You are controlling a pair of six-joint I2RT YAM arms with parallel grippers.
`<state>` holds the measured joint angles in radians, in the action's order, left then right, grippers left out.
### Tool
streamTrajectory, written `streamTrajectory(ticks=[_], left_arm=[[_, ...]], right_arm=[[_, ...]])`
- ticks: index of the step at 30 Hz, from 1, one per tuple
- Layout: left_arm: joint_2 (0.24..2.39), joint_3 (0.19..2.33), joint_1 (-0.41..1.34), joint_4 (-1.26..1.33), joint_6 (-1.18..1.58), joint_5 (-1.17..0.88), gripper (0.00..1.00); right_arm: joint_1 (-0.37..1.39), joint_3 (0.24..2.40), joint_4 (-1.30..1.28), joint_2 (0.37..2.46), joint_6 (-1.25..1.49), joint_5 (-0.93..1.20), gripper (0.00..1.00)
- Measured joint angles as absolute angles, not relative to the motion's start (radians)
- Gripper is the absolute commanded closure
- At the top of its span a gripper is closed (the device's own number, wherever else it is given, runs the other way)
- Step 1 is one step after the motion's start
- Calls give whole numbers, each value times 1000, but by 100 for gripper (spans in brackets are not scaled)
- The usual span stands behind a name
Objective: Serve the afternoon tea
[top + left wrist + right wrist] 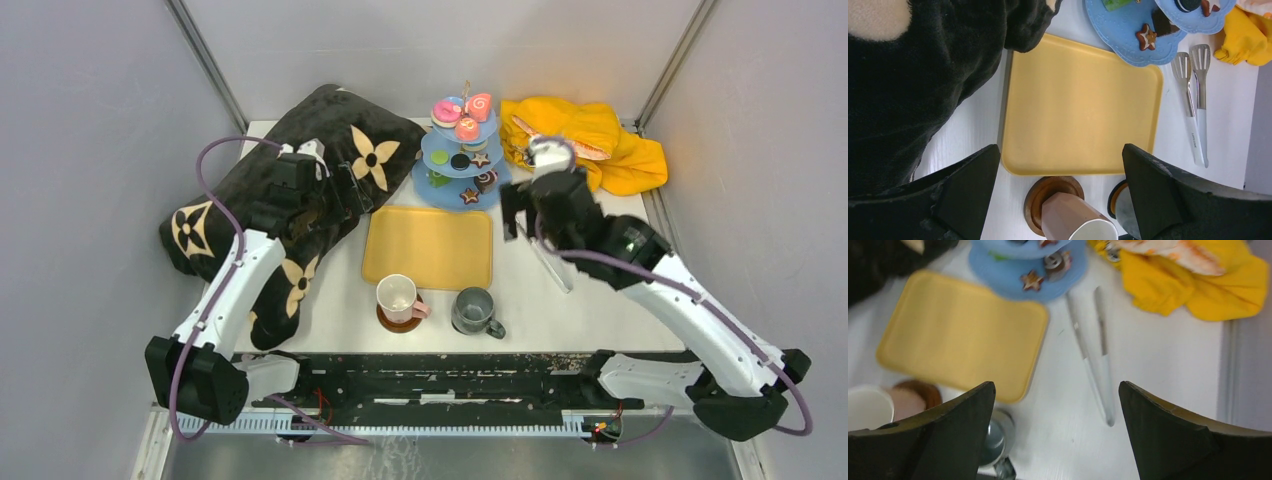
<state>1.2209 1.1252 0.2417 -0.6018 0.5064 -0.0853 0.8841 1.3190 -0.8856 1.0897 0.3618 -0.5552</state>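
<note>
Right arm pose: is reaching forward from its near-right base, elbow bent, wrist tipping the right pincer (1056, 390) down over the surface (600, 290).
Right pincer state: its fingers are standing spread wide, pinching nothing.
Below right pincer: the metal tongs (1104, 350) are lying flat on the surface, just ahead of the gap between the fingers, apart from both.
Left arm pose: is stretching forward over the black flowered cushion (300, 160), aiming the left pincer (1060, 150) down.
Left pincer state: its fingers are standing spread wide, pinching nothing.
Below left pincer: the yellow tray (1080, 100) is lying ahead of the fingers with nothing on it.
Pink cup (398, 297): is standing on a brown coaster (400, 322), at the tray's near edge and just behind the left pincer's fingertips.
Grey mug (472, 310): is standing beside the pink cup, on the right pincer's left and nearer the arm bases.
Three-tier stand (447, 193): is standing ahead and to the left of the right pincer, carrying the toy sweets (478, 105) on its tiers.
Yellow cloth (600, 145): is lying crumpled ahead and to the right of the right pincer.
</note>
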Motion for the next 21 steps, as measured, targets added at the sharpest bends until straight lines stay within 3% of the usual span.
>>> streamTrajectory(ticks=[6, 13, 17, 21], left_arm=[[1215, 1158, 242, -600, 505, -89, 1], [1215, 1343, 242, -597, 429, -78, 1], [1211, 1470, 242, -569, 394, -47, 1], [1180, 1495, 242, -521, 390, -28, 1]], right_arm=[[579, 1634, -927, 1243, 306, -556, 0], [273, 1923, -1039, 1457, 369, -460, 0], [227, 2081, -1124, 1547, 406, -456, 0], [232, 2096, -1147, 1538, 415, -456, 0]])
